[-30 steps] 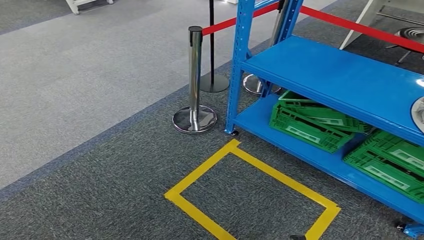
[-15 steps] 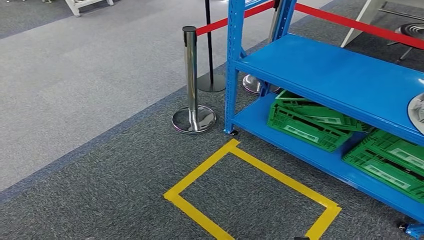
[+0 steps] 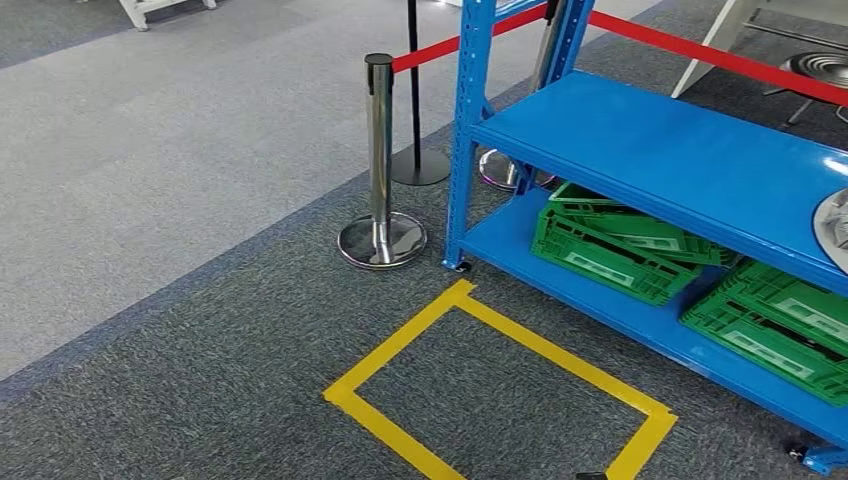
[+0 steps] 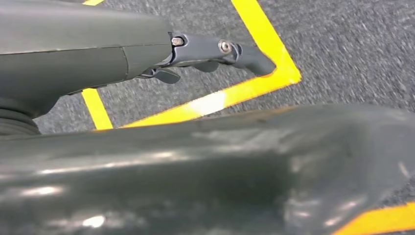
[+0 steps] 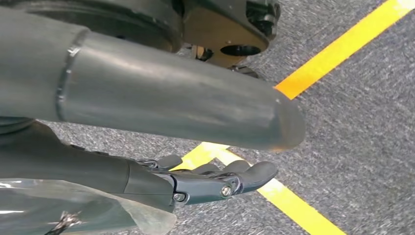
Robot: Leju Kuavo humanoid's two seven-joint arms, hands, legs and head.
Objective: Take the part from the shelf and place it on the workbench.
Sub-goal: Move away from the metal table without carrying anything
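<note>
Looking ahead you see the blue shelf [image 3: 660, 160] with the silver part [image 3: 835, 232] on its upper deck at the frame's right edge, while your left hand [image 4: 215, 54] and right hand [image 5: 215, 181] hang empty, fingers loosely extended.

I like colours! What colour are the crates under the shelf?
Green. The crates sit on the blue shelf's lower level, clearest in the head view.
</note>
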